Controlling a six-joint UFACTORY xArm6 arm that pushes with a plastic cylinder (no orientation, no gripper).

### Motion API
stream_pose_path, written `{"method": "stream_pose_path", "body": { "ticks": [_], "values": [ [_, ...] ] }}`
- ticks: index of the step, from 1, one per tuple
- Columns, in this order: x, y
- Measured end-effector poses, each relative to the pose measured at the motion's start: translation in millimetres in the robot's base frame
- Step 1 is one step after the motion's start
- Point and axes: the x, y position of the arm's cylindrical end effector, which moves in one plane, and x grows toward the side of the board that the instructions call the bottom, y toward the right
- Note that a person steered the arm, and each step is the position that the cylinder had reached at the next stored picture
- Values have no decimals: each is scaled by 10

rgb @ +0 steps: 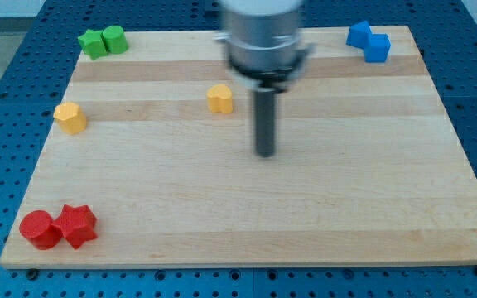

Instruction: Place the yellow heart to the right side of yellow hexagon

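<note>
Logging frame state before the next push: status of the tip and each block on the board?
my tip: touching no block, right of and below yellow heart.
yellow heart: alone, centre-top.
yellow hexagon: alone, left edge.
green blocks: paired, top-left.
blue blocks: paired, top-right.
red blocks: paired, bottom-left.

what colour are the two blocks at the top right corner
Blue, both touching, clearest in the camera view.

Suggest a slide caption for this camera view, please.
My tip sits right of and below one yellow block; the other lies far left.
</note>
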Motion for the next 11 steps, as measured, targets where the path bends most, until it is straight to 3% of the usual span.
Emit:
{"method": "stream_pose_path", "body": {
  "ticks": [1, 2, 4, 6, 7, 8, 9, 11],
  "values": [
    [-631, 411],
    [-988, 83],
    [-971, -1041],
    [-926, -1807],
    [-1001, -1575],
    [-1062, -927],
    [-774, -763],
    [-660, -1318]
  ]
}}
